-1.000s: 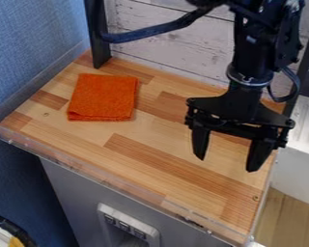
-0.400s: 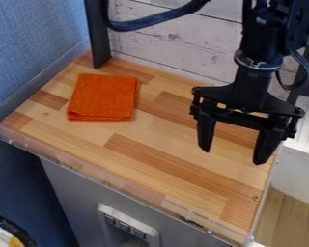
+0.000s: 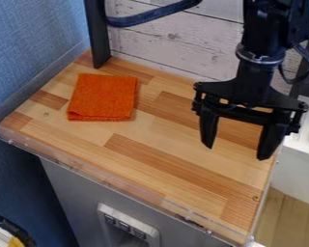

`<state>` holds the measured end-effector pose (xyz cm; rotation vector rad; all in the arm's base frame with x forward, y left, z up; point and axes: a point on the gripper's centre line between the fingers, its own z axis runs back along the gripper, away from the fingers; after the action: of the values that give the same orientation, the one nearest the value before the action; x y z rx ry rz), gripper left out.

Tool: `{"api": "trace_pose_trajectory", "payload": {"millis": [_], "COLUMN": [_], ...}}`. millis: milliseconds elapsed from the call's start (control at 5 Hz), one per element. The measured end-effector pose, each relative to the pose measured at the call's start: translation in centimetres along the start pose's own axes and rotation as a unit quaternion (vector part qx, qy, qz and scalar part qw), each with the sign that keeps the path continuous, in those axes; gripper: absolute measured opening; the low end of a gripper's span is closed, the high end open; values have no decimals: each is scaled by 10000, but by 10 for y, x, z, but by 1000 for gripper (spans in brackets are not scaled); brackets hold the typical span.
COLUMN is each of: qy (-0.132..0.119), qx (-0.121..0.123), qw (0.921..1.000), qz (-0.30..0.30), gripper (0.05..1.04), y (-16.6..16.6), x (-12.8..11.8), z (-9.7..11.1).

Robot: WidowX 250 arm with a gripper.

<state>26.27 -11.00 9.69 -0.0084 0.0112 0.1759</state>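
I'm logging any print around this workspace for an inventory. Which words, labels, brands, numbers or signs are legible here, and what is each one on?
None can be read.
Pale panel on the grey front: any marks by its small dark squares are too small to read.
Claw: no readable text.
Orange cloth and wooden top: no lettering visible.

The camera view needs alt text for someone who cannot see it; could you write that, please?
A black two-finger gripper, its fingers spread and empty, hangs over the right side of a wooden counter. A folded orange cloth lies flat toward the back left.
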Motion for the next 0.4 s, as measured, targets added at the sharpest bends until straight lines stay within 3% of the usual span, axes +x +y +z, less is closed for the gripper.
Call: {"api": "trace_pose_trajectory", "payload": {"millis": [400], "qy": [-181], "qx": [-144], "qw": [9997], "qz": [-7], "gripper": [999], "y": [-3], "x": [4], "z": [-6]}}
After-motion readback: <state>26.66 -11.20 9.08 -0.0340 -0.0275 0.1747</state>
